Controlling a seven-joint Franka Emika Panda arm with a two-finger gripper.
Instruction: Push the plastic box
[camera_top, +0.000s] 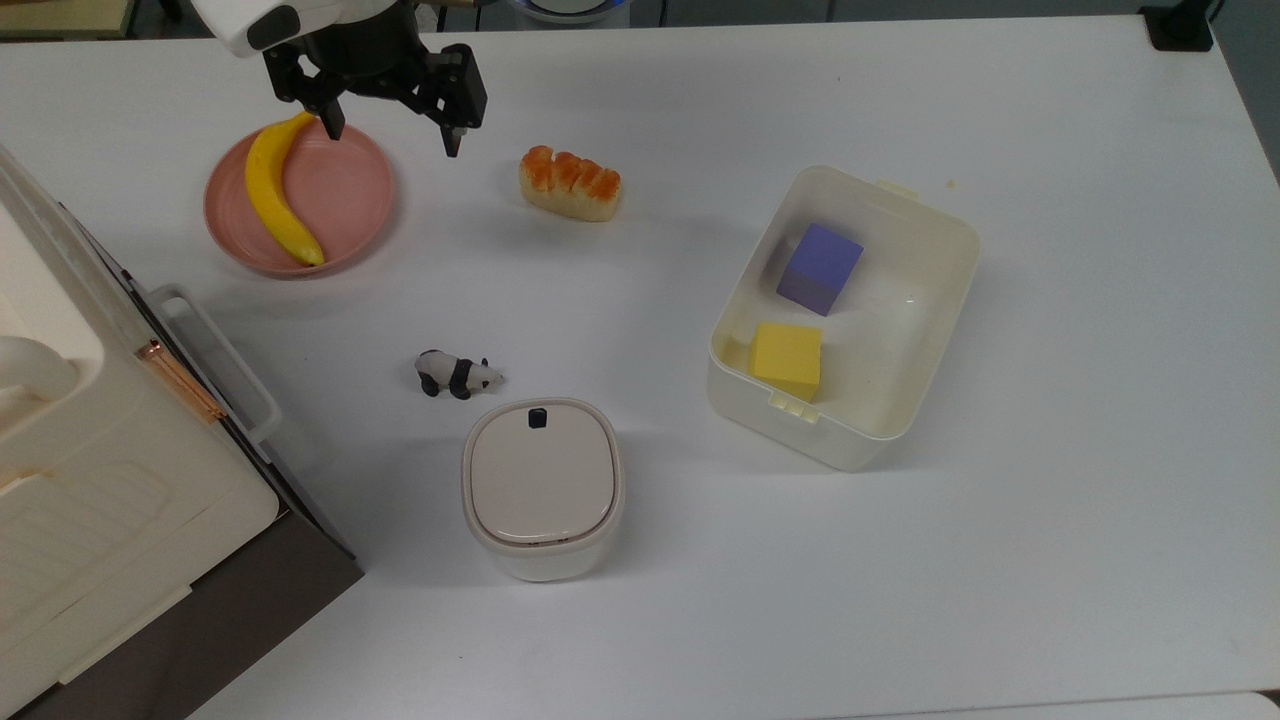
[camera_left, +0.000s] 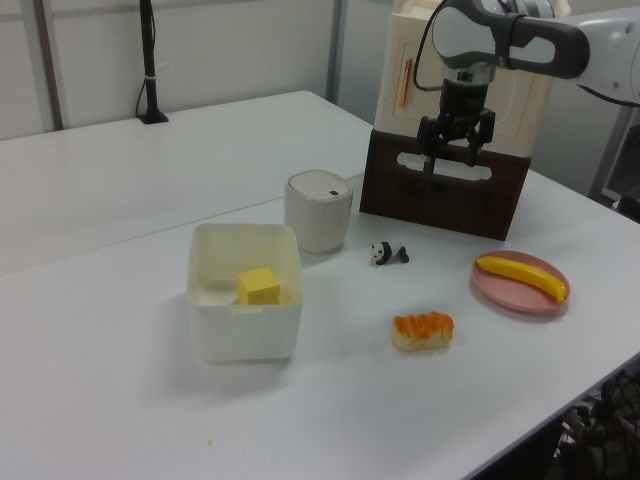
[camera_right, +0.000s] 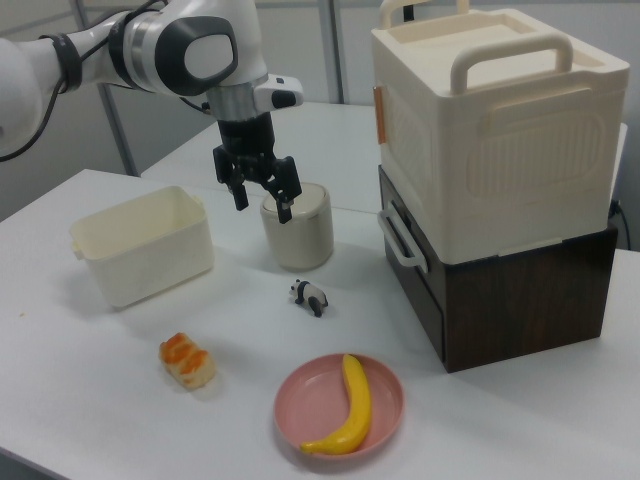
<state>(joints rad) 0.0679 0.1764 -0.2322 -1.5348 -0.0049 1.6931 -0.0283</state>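
Note:
The plastic box is a cream-white tub on the top view's right, holding a purple cube and a yellow cube. It also stands at the left view's left and the right view's left. My gripper hangs open and empty above the table at the top view's upper left, by the pink plate's far edge and far from the box. It appears in the left view and the right view too.
A pink plate carries a banana. A bread piece, a toy panda and a beige-topped canister lie between plate and box. A big cream case on a dark base fills the top view's lower left.

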